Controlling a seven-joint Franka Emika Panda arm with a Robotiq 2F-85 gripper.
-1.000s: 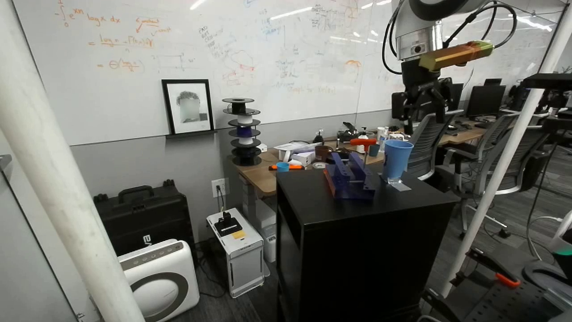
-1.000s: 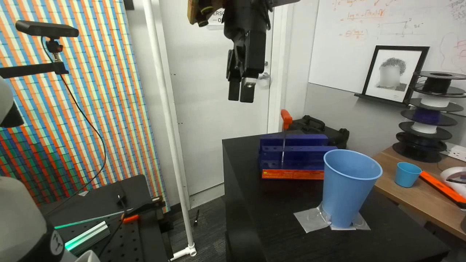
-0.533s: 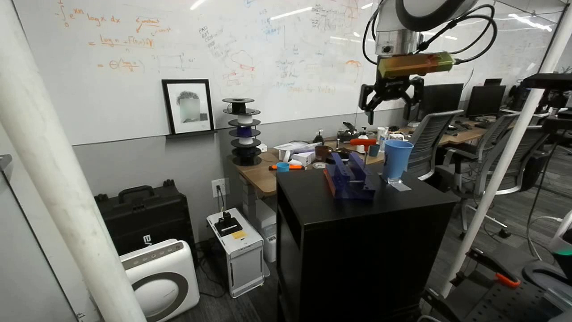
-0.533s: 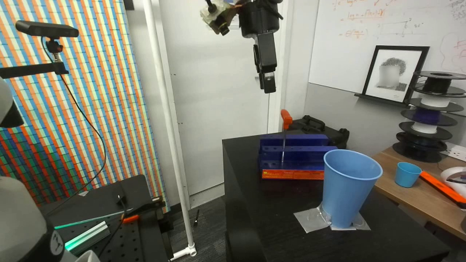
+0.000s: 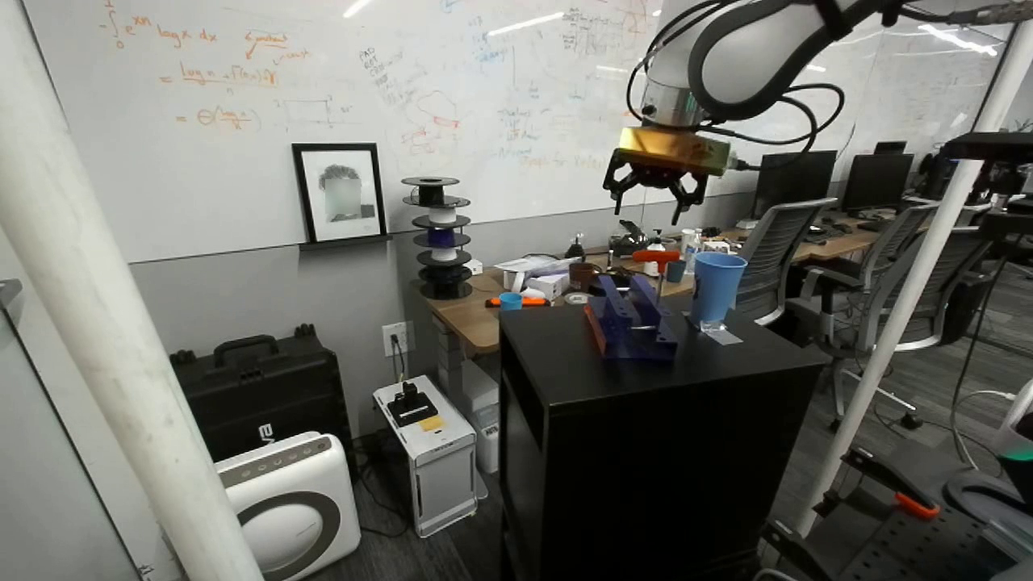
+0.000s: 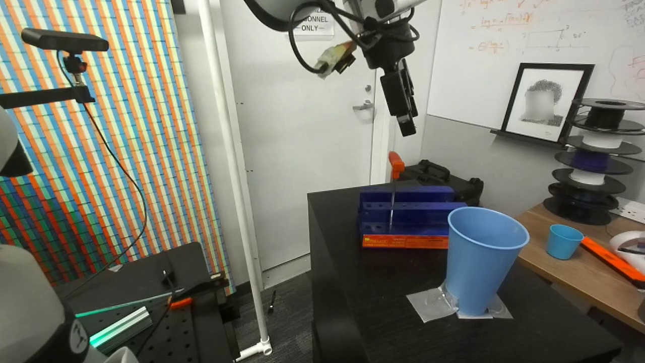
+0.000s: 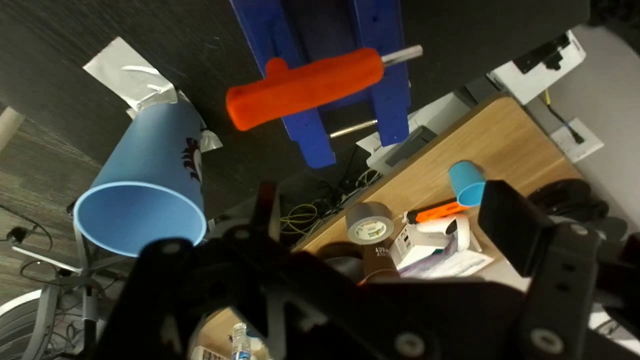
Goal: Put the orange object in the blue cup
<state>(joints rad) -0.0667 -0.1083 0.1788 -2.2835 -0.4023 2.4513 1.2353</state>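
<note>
1. The orange-handled tool is, we take it, the thing to move. It stands upright in the blue rack and has not shifted over the last second.
2. What has changed is the pincer: in both exterior views it has swung across and now hangs above the tool, apart from it. For the task, we judge this to be the approach, with the grasp not yet made.
3. Its jaws stand wide apart, and we see nothing held between them.
4. In the wrist view the handle lies off-centre and runs roughly along the line between the jaws. We think a sideways shift, and perhaps a wrist turn, is needed before going down.
5. The blue cup stands upright near the rack on the black tabletop, its foot fixed with tape. It should stay put for the drop.
6. Farther out, on the wooden tabletop, we see a smaller blue cup and an orange item, probably not the ones meant.
</note>
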